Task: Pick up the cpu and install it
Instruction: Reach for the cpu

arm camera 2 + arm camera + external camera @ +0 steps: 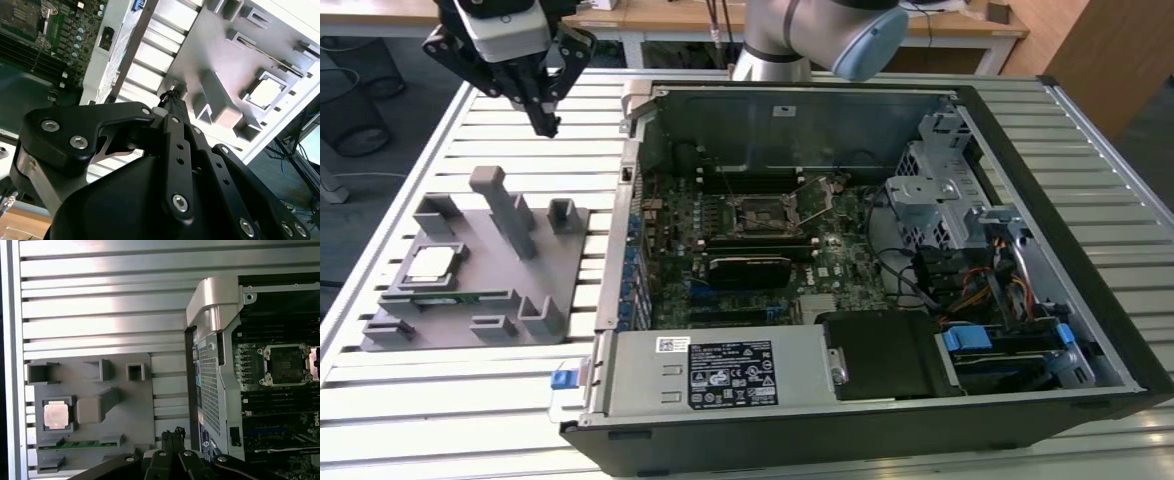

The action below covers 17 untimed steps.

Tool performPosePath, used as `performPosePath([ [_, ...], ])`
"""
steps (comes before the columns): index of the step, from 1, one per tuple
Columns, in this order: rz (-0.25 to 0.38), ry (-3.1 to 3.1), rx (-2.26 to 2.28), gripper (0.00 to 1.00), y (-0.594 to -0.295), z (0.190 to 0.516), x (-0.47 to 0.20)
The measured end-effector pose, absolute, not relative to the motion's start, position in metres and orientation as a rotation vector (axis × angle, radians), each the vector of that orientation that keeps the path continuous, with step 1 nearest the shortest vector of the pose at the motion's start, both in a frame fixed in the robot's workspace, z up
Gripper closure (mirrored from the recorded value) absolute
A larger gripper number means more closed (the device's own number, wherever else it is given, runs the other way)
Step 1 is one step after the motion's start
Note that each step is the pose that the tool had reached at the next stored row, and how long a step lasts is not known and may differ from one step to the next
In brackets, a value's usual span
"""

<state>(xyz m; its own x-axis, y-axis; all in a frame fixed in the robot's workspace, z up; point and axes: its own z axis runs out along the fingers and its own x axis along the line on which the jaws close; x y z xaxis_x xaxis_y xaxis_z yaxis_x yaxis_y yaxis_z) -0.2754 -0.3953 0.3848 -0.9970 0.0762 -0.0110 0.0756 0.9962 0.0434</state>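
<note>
One pincer hangs raised over slatted table, fingertips pressed together, seemingly empty. Open room around; computer case wall close beside. cpu lower, well apart, opposite side from case, flat in grey fixture pocket; square, edges parallel to fixture's.

Inventory, located relative to the computer case:
- One computer case in total.
- One processor socket, inside the case.
- One grey fixture tray, beside the case.
- One cpu and one green memory stick, both outside the case.
- One gripper, outside the case.
</note>
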Motion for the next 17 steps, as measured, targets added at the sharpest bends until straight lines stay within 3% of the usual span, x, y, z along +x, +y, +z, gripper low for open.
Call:
performPosePath([
  [17,0.067,3.133,0.12,0.89,-0.394,0.382,-0.312],
])
